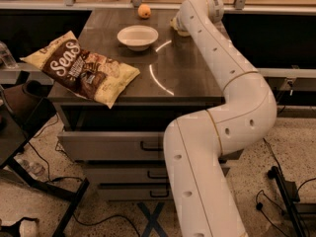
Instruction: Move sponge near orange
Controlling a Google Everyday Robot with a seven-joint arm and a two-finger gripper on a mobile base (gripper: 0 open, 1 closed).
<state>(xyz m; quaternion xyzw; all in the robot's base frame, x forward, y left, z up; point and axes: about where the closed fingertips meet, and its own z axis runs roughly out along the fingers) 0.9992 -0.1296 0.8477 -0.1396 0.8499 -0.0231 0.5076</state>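
Observation:
The orange (144, 11) is a small round fruit at the far edge of the dark tabletop (187, 68), left of centre. A pale yellow bit of the sponge (175, 24) shows at the far right of the table, sticking out from behind the end of my white arm (200, 14). Its green top is hidden. My gripper is at that spot by the sponge, down behind the arm's last link, so it does not show clearly. The sponge lies roughly a hand's width to the right of the orange.
A white shallow bowl (138, 36) stands just in front of the orange. A chip bag (81, 69) lies on the table's front left corner, hanging over the edge. Drawers (113, 144) are below the table. A counter rail runs along the back.

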